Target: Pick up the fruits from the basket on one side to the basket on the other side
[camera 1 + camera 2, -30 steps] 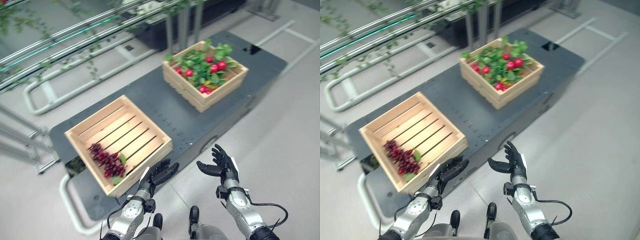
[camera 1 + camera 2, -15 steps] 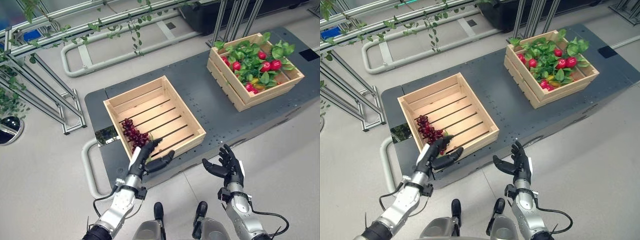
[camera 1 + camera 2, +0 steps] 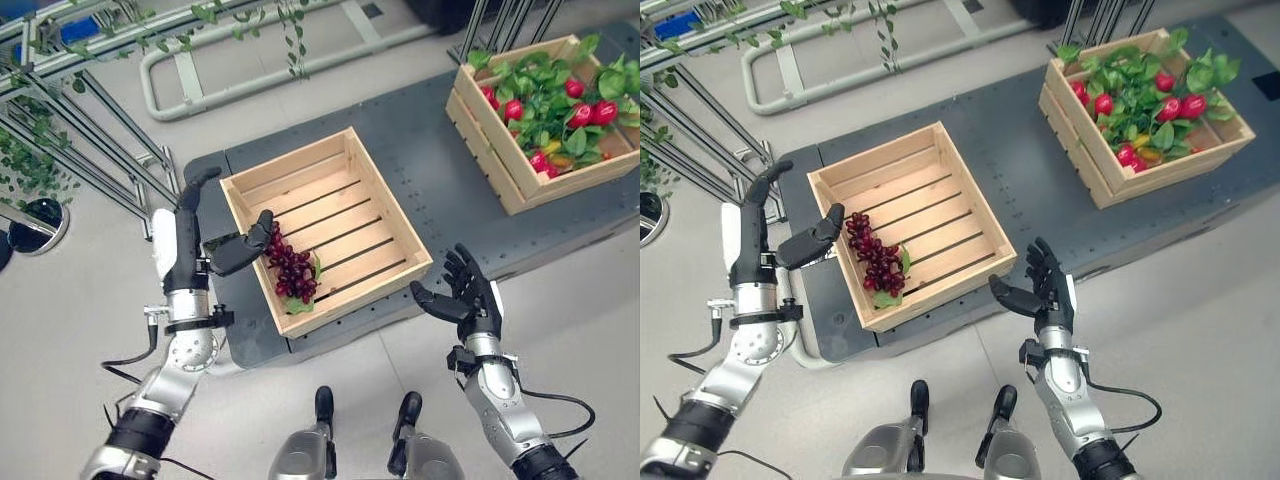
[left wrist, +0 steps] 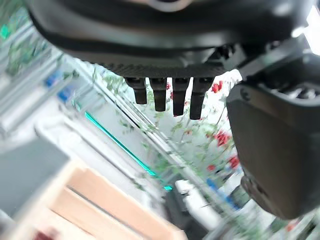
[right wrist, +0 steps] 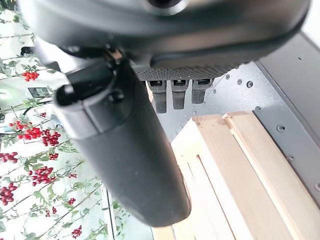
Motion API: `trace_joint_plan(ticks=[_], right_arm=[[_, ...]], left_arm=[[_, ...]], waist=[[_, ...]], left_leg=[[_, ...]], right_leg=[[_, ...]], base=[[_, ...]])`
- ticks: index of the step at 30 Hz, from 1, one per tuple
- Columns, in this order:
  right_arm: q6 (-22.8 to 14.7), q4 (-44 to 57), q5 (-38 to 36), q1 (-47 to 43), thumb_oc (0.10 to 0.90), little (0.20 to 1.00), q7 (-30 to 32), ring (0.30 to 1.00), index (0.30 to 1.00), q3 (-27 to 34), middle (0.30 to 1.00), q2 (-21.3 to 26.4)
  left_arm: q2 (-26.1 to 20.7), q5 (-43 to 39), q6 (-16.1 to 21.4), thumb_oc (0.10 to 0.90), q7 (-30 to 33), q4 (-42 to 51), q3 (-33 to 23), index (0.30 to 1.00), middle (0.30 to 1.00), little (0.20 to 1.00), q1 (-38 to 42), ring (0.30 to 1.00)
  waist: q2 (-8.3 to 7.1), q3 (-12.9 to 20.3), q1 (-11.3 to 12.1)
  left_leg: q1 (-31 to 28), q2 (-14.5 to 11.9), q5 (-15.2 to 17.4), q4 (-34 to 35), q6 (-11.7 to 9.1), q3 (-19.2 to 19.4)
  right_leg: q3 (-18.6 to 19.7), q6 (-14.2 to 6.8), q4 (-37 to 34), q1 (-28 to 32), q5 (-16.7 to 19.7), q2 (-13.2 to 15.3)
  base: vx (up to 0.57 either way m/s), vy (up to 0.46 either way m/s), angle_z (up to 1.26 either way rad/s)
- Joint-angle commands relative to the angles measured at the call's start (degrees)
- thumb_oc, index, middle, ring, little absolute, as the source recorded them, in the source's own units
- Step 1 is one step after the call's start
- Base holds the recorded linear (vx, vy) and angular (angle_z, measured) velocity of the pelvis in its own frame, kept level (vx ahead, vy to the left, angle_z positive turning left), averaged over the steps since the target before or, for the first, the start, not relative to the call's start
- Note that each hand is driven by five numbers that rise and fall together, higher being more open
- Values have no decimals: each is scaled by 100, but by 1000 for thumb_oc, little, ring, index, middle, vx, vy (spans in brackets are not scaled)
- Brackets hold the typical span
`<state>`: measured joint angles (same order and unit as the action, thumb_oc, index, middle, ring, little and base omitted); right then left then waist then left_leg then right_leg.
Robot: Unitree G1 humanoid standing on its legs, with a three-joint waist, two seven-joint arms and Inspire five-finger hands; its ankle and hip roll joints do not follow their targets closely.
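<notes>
Grapes [image 3: 291, 270] lie in the near crate [image 3: 385, 230]; the far crate [image 3: 500, 160], at two o'clock, holds red fruit. Left hand [image 3: 188, 248] and right hand [image 3: 470, 300] hover, fingers spread, empty.

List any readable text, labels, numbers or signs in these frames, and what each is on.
None can be read.
Near crate holding the grapes: bare wood, no print.
Far crate of red fruit and leaves: no label.
Dark platform: only rows of small holes.
Both hands: no markings legible.
</notes>
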<state>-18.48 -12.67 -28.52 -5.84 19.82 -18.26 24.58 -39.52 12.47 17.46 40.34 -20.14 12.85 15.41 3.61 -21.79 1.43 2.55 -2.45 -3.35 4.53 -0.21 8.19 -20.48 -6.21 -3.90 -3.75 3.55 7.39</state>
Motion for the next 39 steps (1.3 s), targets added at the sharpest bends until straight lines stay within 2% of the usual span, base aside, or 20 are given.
trace_joint_plan(ticks=[1,4,8,11,15,17,20,24,28,31,32,33,35,39], right_arm=[[-227,665,249,-734,800,900,-245,900,900,86,900,448],[-101,573,142,-1055,800,900,-471,900,900,35,900,739],[-38,359,67,-1337,800,900,-639,900,900,-103,900,940],[-54,223,55,-1442,800,900,-567,900,900,-204,900,1028],[-83,193,97,-1490,800,900,-456,900,900,-232,900,1059],[-57,245,102,-1540,800,900,-437,900,900,-276,900,1099],[-14,321,78,-1584,800,900,-472,900,900,-340,900,1153],[66,404,-76,-1707,800,900,-427,900,900,-400,900,1283],[56,461,-197,-1742,800,900,-388,900,900,-399,900,1263],[50,491,-210,-1729,800,900,-387,900,900,-385,900,1244],[36,522,-241,-1699,800,900,-406,900,900,-357,900,1220],[6,512,-253,-1675,800,900,-418,900,900,-347,900,1214],[-31,494,-278,-1598,800,900,-431,900,900,-353,900,1188],[-58,515,-272,-1534,800,900,-511,900,900,-263,900,1136]], left_arm=[[-750,1183,-432,800,364,-278,254,900,900,900,1174,900],[-1301,1687,-978,800,276,-706,864,900,900,900,1663,900],[-1714,2059,-1319,800,-61,-1052,1517,900,900,900,2323,900],[-1968,2655,-1652,800,-540,-1183,2115,900,900,900,2845,900],[-2222,3048,-1821,800,-1080,-1151,2614,900,900,900,3257,900],[-2362,3284,-1987,800,-1499,-1031,2842,900,900,900,3419,900],[-2513,3881,-1975,800,-2036,-1012,3115,900,900,900,3588,900],[-2777,4354,-2265,800,-3448,-868,3542,900,900,900,3942,900],[-2963,4516,-2622,800,-4462,-499,3727,900,900,900,4323,900],[-3010,4548,-2700,800,-4649,-435,3754,900,900,900,4394,900],[-3122,4745,-2873,800,-5085,-346,3777,900,900,900,4508,900],[-3168,4877,-2972,800,-5188,-356,3771,900,900,900,4545,900],[-3218,5041,-2931,800,-5088,-398,3760,900,900,900,4567,900],[-3260,5195,-2857,800,-4905,-332,3647,900,900,900,4557,900]], waist=[[-90,-259,-260],[-82,-520,-396],[-154,-797,-475],[-236,-800,-514],[-258,-800,-523],[-269,-800,-520],[-283,-800,-517],[-280,-800,-491],[-318,-800,-428],[-342,-800,-413],[-379,-800,-384],[-390,-800,-372],[-419,-800,-357],[-454,-800,-321]], left_leg=[[503,87,177,-490,-202,106],[873,102,241,-925,-211,306],[1285,64,381,-1455,-188,506],[1843,3,508,-1904,-148,625],[2243,-44,582,-2170,-118,648],[2440,-74,598,-2273,-104,650],[2529,-104,692,-2362,-141,614],[2702,-129,672,-2383,-145,589],[2881,-144,564,-2287,-74,581],[2887,-147,567,-2273,-67,576],[2907,-147,543,-2229,-67,553],[2908,-143,539,-2215,-65,541],[2797,-126,621,-2209,-105,500],[2889,-109,537,-2160,-71,503]], right_leg=[[350,434,1298,-414,-975,43],[474,437,1599,-800,-985,95],[535,436,1994,-1224,-1021,181],[555,431,2430,-1771,-1116,257],[581,430,2679,-2155,-1164,272],[585,417,2755,-2341,-1157,275],[625,344,2835,-2427,-1225,282],[603,307,2847,-2581,-1194,277],[511,326,2771,-2751,-1069,265],[486,318,2750,-2748,-1060,260],[441,298,2691,-2748,-1017,253],[429,294,2681,-2744,-1013,248],[438,239,2653,-2622,-1060,238],[347,276,2593,-2687,-969,237]], base=[[-127,267,-14],[-104,217,-28],[-91,125,-17],[-58,68,-11],[-38,46,4],[-24,34,5],[15,31,5],[8,6,4],[-54,-42,6],[-17,-42,5],[-31,-49,2],[-40,-64,3],[1,-36,2],[-16,-4,1]])
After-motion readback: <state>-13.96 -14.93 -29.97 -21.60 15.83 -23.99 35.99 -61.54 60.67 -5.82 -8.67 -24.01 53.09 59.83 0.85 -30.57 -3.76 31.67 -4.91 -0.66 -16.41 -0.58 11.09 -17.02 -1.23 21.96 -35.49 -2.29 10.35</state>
